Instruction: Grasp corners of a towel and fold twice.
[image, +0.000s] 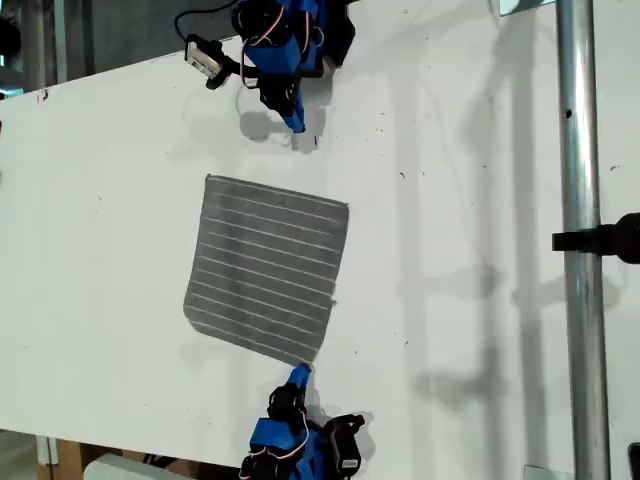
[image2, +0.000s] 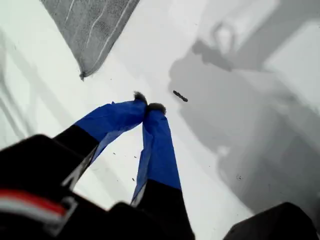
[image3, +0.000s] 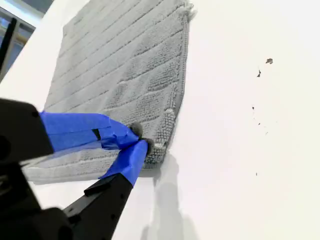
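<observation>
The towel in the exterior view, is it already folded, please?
No, the towel lies spread flat in a single layer on the white table, with all four corners showing.

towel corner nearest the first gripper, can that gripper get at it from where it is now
Probably yes. My first gripper is shut over bare table, apart from the towel. The corner lies flat with nothing between; the gripper would need to open first.

My first gripper (image2: 148, 106) hangs low over the table's far edge in the exterior view, blue jaws pressed together on nothing, while my second gripper (image3: 141, 137), near the close edge, has its tips meeting.
</observation>
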